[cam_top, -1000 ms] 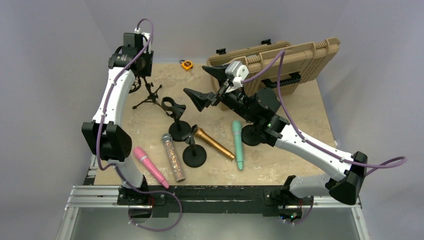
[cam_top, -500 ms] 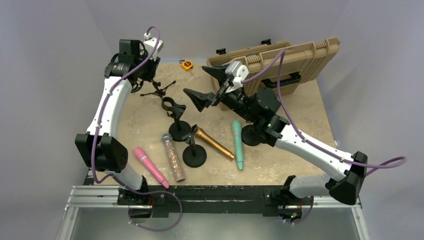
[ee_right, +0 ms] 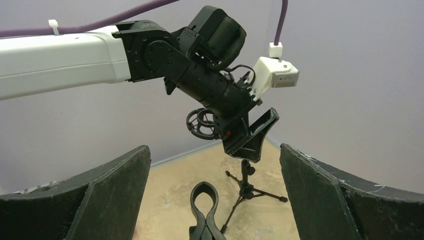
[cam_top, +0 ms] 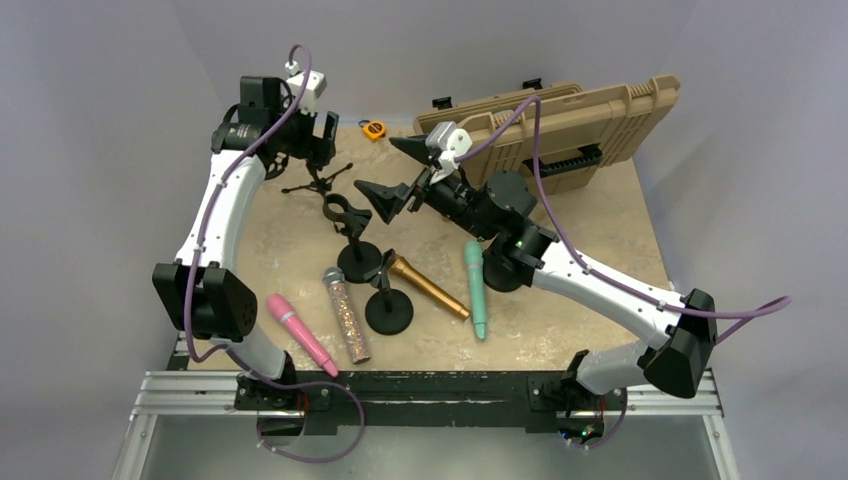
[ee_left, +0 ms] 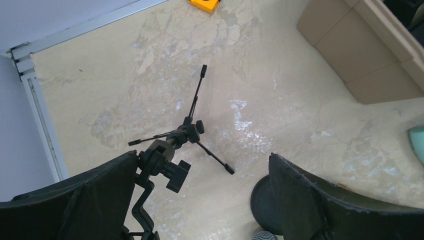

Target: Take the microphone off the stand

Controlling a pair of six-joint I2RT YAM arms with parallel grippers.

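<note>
A black tripod stand stands upright at the back left with no microphone in it. My left gripper hangs open just above it. In the left wrist view the tripod stand's clip head lies beside the left finger, and the left gripper holds nothing. My right gripper is open and empty over the table's middle. It faces an empty clip stand and the tripod stand. A gold microphone lies with its head by a round-base stand.
Pink, glitter and teal microphones lie on the table near the front. The empty clip stand rises at the centre. A tan case stands open at the back right, and a yellow tape measure lies beside it.
My left gripper carried the tripod stand back and to the right, then opened and let go of it. The right arm shifted slightly left.
</note>
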